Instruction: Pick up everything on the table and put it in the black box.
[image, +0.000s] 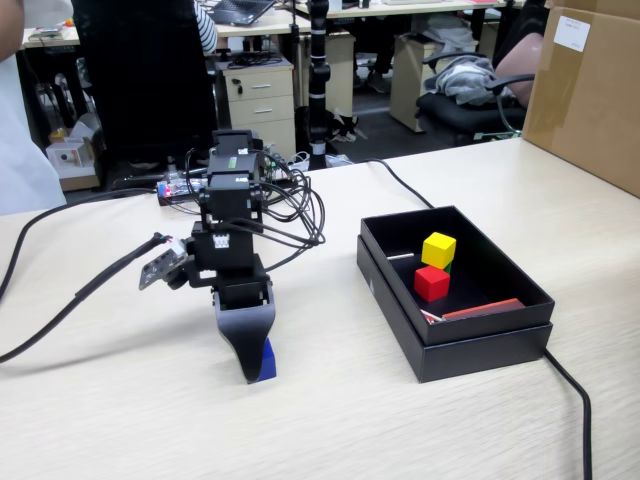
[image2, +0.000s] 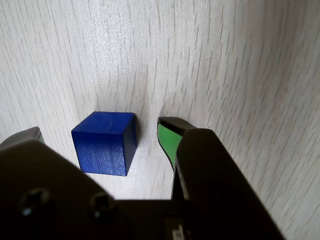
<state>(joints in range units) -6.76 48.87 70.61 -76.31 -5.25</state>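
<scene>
Now your gripper (image2: 100, 131) stands open astride the blue cube (image2: 106, 142) (clear of both fingers); close squarely on its side faces before lifting.

Black arm (image: 228, 215), green-padded end effector (image2: 100, 135)

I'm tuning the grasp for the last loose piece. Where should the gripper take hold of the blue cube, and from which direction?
Judging from the wrist view, grip the blue cube on its two opposite vertical side faces, coming straight down from above. It sits flat on the table with nothing beside it, and the open gripper already has a fingertip on either side. The cube looks slightly turned, so a small wrist twist may square the pads.
</scene>
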